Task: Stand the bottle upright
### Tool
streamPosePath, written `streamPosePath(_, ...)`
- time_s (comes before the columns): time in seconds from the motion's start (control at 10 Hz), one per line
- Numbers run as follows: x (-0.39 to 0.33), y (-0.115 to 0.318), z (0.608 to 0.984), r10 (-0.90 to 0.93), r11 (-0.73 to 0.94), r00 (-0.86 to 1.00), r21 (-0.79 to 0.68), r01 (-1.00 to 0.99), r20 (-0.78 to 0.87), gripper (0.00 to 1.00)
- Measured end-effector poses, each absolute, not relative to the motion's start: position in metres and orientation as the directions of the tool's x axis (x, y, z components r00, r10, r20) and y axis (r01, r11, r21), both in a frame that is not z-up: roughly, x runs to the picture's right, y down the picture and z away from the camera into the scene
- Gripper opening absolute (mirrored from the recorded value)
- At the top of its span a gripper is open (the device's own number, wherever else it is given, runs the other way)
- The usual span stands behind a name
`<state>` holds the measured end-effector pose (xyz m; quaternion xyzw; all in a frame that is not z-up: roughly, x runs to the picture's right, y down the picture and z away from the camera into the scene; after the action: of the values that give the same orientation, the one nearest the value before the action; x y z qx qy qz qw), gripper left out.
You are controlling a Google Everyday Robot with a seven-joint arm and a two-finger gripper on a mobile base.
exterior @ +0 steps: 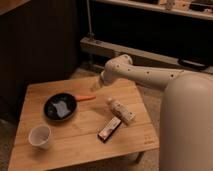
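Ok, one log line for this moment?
bottle: lying on its side on table | gripper: above table's far edge, clear of bottle | task: not done

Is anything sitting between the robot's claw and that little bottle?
Nothing visible. The gripper hangs near the back edge of the table, and only bare wood lies between it and the bottle; the pan handle is off to the side.

hand (pixel 96 86) mostly hidden below arm (pixel 145 75) at table (pixel 75 145) far edge, robot body (pixel 187 125) cropped
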<state>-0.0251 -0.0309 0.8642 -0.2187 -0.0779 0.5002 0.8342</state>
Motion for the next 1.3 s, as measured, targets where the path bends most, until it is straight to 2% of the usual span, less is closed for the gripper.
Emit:
streamPosePath(0.3,-0.022,-0.030,0.866,0.863,0.407,0.493,-0.426,-0.808,-0.111,0.80)
streamPosePath(0.7,0.002,-0.029,0.876,0.792,0.449,0.510,-0.246,-0.859,-0.335,0.80)
streamPosePath(1.3,0.058,0.012,0.887,0.826,0.318,0.465,-0.417,-0.851,-0.318,0.80)
